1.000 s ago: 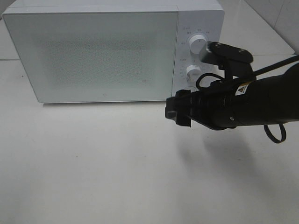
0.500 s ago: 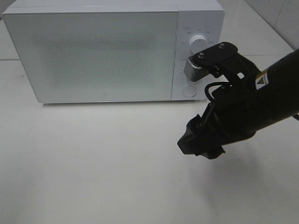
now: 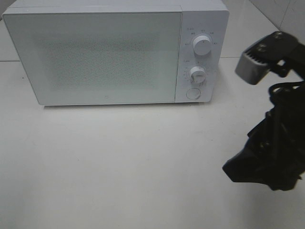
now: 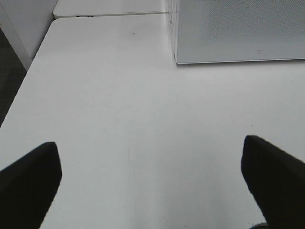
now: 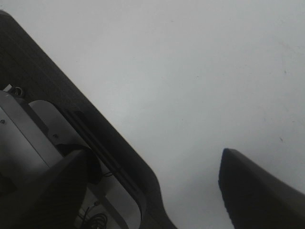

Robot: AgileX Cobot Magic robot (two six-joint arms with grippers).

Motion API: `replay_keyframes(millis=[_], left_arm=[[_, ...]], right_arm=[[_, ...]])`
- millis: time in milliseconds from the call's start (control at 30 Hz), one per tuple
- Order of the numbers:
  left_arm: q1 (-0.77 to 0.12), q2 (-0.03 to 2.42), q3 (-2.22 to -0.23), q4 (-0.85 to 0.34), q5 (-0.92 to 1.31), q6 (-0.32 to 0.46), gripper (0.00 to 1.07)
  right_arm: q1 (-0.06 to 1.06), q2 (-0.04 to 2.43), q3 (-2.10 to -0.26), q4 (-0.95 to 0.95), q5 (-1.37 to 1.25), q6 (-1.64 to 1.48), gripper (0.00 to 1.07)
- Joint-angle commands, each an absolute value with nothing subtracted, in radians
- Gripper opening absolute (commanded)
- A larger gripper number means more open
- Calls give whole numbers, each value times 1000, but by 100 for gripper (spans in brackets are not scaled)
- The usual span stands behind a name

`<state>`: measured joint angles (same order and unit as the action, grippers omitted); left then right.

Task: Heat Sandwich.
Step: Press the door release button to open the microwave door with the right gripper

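1. My left gripper (image 4: 150, 162) stands wide open above the white table (image 4: 119, 95), with nothing between its fingers.
2. My right gripper (image 5: 152, 162) is spread wide too and holds nothing (only tabletop shows between the fingers).
3. The white microwave (image 3: 95, 55) sits at the back of the table, door shut.
4. The sandwich appears in no view, so I cannot tell where it lies or how it looks.
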<state>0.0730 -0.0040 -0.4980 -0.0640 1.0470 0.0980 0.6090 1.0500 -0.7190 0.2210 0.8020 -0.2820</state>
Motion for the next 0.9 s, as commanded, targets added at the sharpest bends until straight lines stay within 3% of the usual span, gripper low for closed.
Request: replay_keyframes(millis=[33,467,600,900], left_arm=[[79,-30,-495,-70,1036,92,97],[79,-30,-495,-70,1036,92,97],[79,-30,-495,-70,1036,92,97],[79,-30,-495,-70,1036,92,97]], right_arm=[[604,935,-722,218,876,-294,74],[577,498,-722,133,986,-136,74],[448,362,-722,51,1053,-73,74],[293,135,-722,-40,1086,0,74]])
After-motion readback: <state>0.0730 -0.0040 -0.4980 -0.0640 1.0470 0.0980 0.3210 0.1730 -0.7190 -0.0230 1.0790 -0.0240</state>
